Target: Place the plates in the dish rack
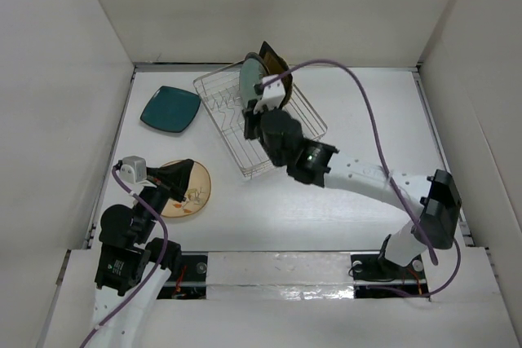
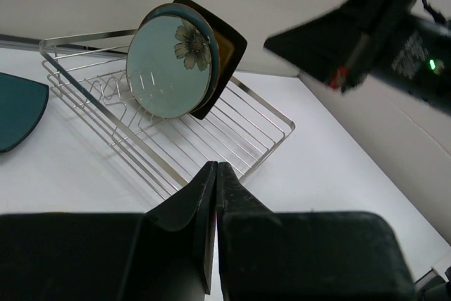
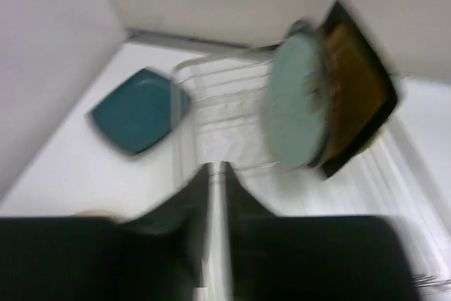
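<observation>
Left gripper point(image 2: 215, 195): clenched on nothing, above the 10 o'clock rim of the cream patterned plate point(image 1: 192, 193).
Cream patterned plate: flat on the table at 8 o'clock, not loaded.
Right gripper point(image 3: 215, 181): blurred, looks pinched shut and empty, over the dish rack point(image 2: 268, 139).
Teal square plate point(image 1: 170, 108): flat at 10 o'clock, beside the rack.
Racked: pale green plate point(image 2: 169, 61), amber square plate point(image 2: 229, 51) and another round plate, on edge at 12 o'clock.
Progress: probably partway; two visible plates remain.

Teal square plate point(image 1: 170, 109): one. Amber square plate point(image 1: 273, 59): one. Pale green round plate point(image 1: 251, 79): one. Cream patterned round plate point(image 1: 197, 193): one. Dish rack point(image 1: 232, 132): one. Plates seen: at least five, counting another round one in the rack.
</observation>
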`<state>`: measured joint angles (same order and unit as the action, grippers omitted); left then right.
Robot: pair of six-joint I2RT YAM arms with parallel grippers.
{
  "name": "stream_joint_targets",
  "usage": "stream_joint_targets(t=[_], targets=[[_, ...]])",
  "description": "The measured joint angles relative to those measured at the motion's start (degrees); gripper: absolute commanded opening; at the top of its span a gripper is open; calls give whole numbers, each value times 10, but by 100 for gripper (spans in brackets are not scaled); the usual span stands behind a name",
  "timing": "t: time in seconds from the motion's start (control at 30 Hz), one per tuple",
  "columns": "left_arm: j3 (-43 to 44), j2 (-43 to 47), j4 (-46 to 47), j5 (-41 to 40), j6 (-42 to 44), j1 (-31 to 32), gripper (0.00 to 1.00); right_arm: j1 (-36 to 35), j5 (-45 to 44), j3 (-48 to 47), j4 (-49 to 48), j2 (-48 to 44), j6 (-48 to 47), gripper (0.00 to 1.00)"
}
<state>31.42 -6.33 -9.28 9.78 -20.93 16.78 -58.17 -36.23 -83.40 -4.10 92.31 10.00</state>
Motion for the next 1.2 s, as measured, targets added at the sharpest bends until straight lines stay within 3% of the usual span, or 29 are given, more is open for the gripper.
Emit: stream_joint_targets(t=[0.2, 0.3, 0.33, 0.43, 0.57, 0.7, 1.0, 1.03, 1.1, 1.13, 1.2], targets=[[0, 5, 0, -5, 0, 0, 0, -137, 25, 112, -50, 21, 157, 4], [0, 15, 0, -7, 0, 0, 0, -173, 38, 136, -50, 72, 246, 30], [0, 19, 0, -7, 0, 0, 0, -179, 40, 144, -52, 88, 275, 44], [0, 31, 0, -8, 0, 0, 1, -187, 40, 168, -54, 124, 359, 67], [0, 44, 0, -8, 0, 0, 2, -185, 50, 172, -59, 170, 452, 77], [0, 49, 0, -7, 0, 0, 2, -176, 69, 158, -67, 230, 530, 75], [0, 50, 0, -2, 0, 0, 2, -164, 82, 75, -88, 307, 641, 56], [0, 50, 0, -1, 0, 0, 2, -163, 86, 68, -95, 316, 653, 43], [0, 50, 0, -1, 0, 0, 3, -157, 96, 60, -101, 332, 674, 31], [0, 50, 0, -1, 0, 0, 3, -154, 100, 58, -109, 339, 685, 17], [0, 50, 0, 0, 0, 0, 3, -150, 104, 53, -126, 351, 713, 1]])
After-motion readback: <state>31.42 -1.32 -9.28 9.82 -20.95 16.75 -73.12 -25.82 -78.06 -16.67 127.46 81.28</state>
